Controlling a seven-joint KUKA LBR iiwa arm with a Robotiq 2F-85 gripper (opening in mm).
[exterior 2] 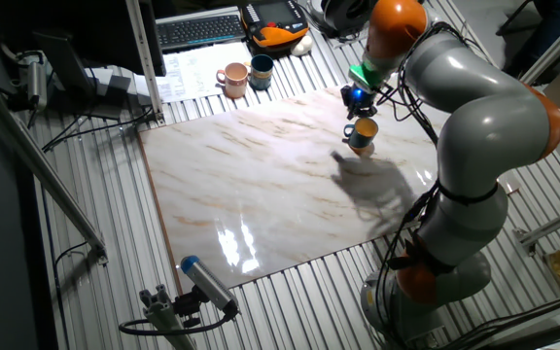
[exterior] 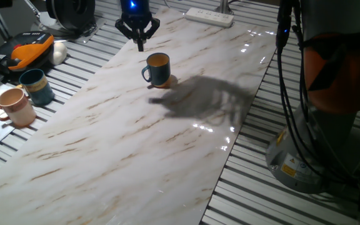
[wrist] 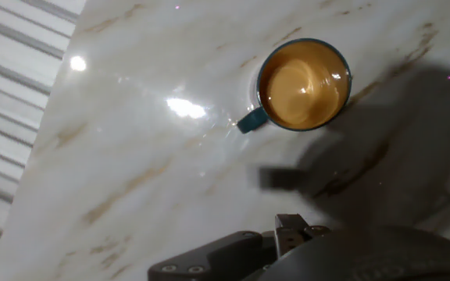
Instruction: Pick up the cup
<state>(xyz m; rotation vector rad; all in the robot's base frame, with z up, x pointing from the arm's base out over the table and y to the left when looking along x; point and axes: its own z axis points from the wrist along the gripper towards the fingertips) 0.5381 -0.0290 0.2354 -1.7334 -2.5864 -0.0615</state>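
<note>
The cup [exterior: 157, 68] stands upright on the marble surface [exterior: 105, 144], alone near the far end, with its orange-tan inside open to me and its loop handle [wrist: 250, 121] sticking out to one side. That upright stance suits a grasp from above over the rim, or across the wall beside the handle. My gripper [exterior: 138, 32] hangs above and just in front of it, not touching. Its fingers [exterior: 140, 42] point down, drawn close together at their tips, holding nothing. In my hand view the cup sits off toward the top, so I judge I am not yet centred over it and must shift before I descend. The teal mug [exterior: 36, 85] and the pinkish-tan mug [exterior: 16, 106] stand together well apart, off the marble, out of my way.
</note>
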